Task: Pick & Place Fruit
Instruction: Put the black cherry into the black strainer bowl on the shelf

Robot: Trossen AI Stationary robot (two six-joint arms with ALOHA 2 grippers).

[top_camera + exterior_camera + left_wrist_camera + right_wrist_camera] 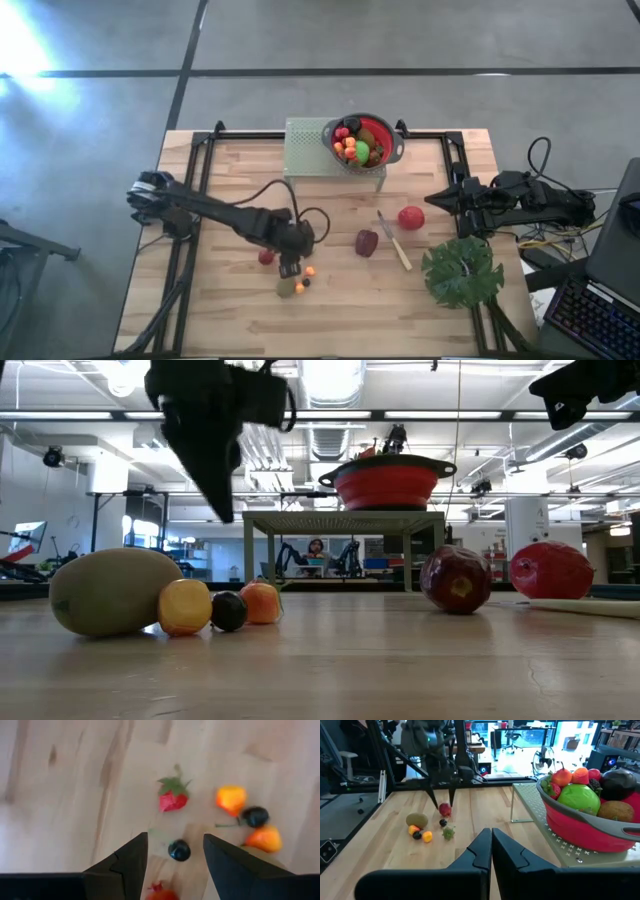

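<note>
Both arms are dark, near-black, built of jointed segments with black cables looping alongside. The left gripper has two matte black, wedge-shaped fingers; the right gripper's match.

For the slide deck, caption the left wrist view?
Left gripper hovers jaws-open over a dark berry beside a strawberry and orange pieces.

Fruit-filled bowl atop rack
</note>
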